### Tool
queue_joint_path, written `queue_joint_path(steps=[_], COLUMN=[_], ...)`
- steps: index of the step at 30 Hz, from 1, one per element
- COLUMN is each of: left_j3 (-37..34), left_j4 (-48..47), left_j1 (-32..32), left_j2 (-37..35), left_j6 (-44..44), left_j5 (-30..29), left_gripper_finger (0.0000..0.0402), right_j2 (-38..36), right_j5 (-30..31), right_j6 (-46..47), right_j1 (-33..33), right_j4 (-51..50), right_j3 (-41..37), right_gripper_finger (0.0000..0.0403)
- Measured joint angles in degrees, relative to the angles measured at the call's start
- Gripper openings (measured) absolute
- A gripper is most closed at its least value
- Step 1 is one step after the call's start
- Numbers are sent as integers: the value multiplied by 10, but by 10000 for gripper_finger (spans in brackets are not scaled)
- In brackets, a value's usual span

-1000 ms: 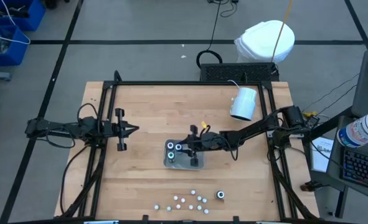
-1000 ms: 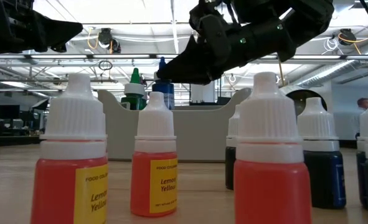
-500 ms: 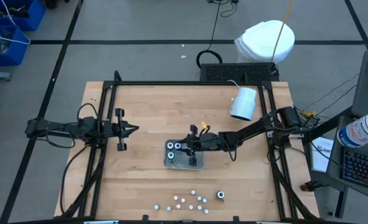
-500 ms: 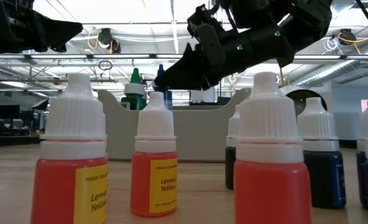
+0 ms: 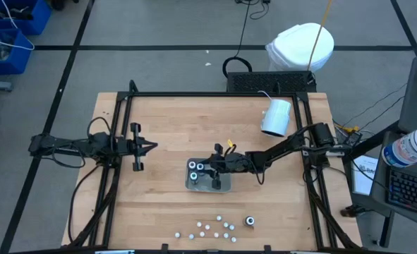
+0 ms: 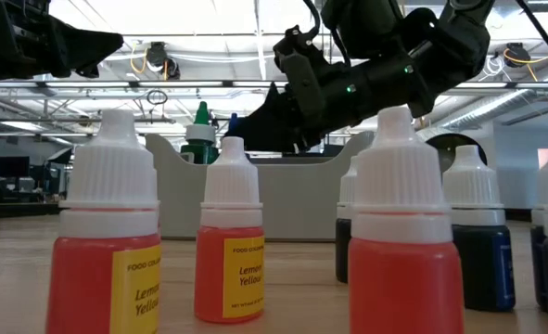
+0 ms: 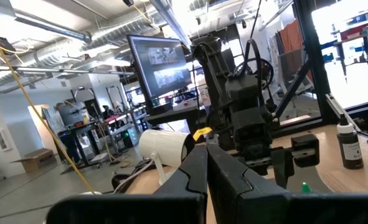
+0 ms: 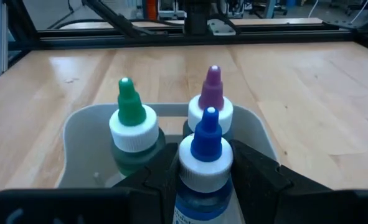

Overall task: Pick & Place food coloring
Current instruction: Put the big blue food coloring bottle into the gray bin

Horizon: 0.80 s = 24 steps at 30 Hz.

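Right wrist view: right tool (image 8: 203, 163) clamped on blue-capped food coloring bottle (image 8: 205, 163), over grey tray (image 8: 78, 127). Lower straight, release only once seated beside the two bottles there: green (image 8: 132, 124), purple (image 8: 211, 102). Three in the tray area. Left tool (image 5: 152, 147) together, waiting apart over the surface (image 5: 173, 120).

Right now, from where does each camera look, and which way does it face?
High: overhead, straight down on the table; both arms show.
Low: table height, behind yellow bottles; right gripper above.
Left wrist: looks across past shut left gripper.
Right wrist: looks into the tray; fingers hold the blue bottle.
Both wrist views share the tray.
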Motion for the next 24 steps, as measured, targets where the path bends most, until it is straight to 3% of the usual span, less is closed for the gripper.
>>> queue_joint_path(steps=[11,24], left_j3=[0,0], left_j4=[0,0], left_j1=[0,0], left_j2=[0,0], left_j6=[2,2], left_j5=[0,0], left_gripper_finger=[10,10], right_j2=[0,1], right_j5=[-1,-2], right_j6=[-1,-14], right_j1=[0,0], right_j4=[-2,-6], right_j3=[0,0], right_gripper_finger=[126,161])
